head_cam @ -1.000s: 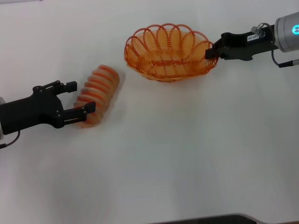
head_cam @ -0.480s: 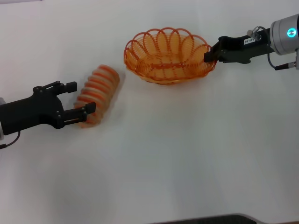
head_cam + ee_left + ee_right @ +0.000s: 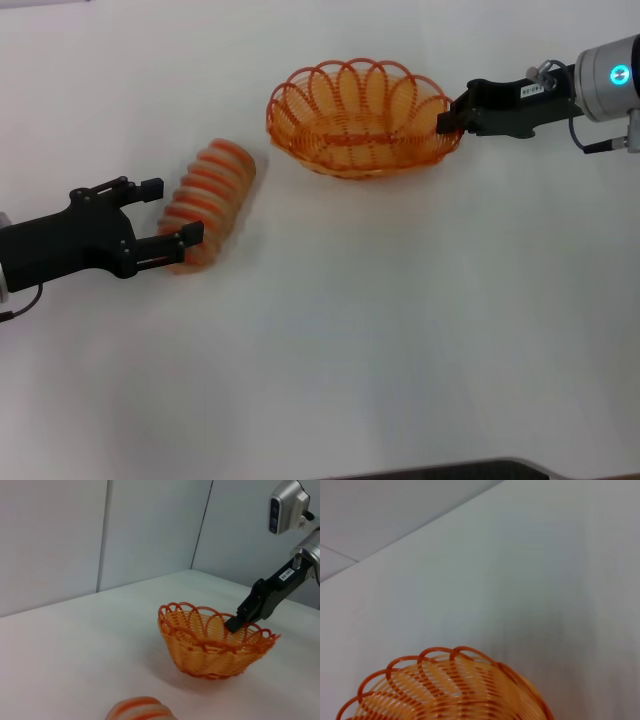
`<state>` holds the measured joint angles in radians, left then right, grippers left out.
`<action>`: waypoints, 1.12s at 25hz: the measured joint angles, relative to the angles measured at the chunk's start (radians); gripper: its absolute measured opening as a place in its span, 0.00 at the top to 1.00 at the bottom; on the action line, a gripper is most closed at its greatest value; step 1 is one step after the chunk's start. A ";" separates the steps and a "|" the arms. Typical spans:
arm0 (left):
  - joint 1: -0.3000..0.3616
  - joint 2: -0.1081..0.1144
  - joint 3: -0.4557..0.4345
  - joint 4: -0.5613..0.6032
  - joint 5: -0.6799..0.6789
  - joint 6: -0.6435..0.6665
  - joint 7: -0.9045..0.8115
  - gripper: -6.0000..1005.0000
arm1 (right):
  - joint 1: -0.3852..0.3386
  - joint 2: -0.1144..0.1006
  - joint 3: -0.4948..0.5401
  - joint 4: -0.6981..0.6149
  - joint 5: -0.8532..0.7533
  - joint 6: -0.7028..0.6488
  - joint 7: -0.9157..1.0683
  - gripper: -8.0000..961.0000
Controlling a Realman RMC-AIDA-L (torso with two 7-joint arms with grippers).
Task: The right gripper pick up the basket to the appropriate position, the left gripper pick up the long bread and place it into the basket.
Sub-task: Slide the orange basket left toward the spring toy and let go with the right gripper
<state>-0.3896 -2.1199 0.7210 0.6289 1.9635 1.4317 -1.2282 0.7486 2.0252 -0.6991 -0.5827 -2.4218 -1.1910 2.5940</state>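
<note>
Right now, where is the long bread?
In the head view the long bread lies on the white table at the robot's left, at the left gripper's open fingers, apart from the basket.

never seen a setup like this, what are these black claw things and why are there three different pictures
It is a two-armed robot at a white table. One picture looks down from its head; the other two come from cameras on its wrists. The black claws are its grippers. The right gripper grips the rim of an orange wire basket; the left wrist view shows that from the side. The left gripper is open, with a ribbed long bread at its fingers. The bread lies on the table, outside the basket.
</note>
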 joint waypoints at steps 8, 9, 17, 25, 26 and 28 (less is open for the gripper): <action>-0.002 0.000 0.000 0.000 0.002 -0.002 0.004 0.16 | 0.003 0.006 0.001 0.000 0.001 0.008 0.000 0.90; -0.002 0.000 0.000 0.000 0.002 -0.002 0.005 0.16 | 0.003 0.006 0.001 0.000 0.001 0.011 0.000 0.90; -0.004 0.000 0.000 0.000 0.002 -0.011 0.007 0.16 | 0.005 0.010 0.002 0.002 0.003 0.022 0.001 0.90; -0.007 -0.002 0.000 0.000 0.002 -0.016 0.007 0.16 | 0.008 0.009 -0.002 0.014 0.003 0.035 0.002 0.90; -0.007 -0.002 0.000 0.000 0.001 -0.016 0.007 0.16 | 0.008 0.009 -0.002 0.014 0.003 0.035 0.001 0.90; -0.008 -0.002 0.000 0.000 0.001 -0.017 0.007 0.16 | 0.009 0.009 -0.001 0.015 0.003 0.035 0.001 0.90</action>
<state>-0.3971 -2.1215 0.7208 0.6289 1.9650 1.4146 -1.2209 0.7577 2.0341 -0.6998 -0.5682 -2.4190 -1.1561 2.5955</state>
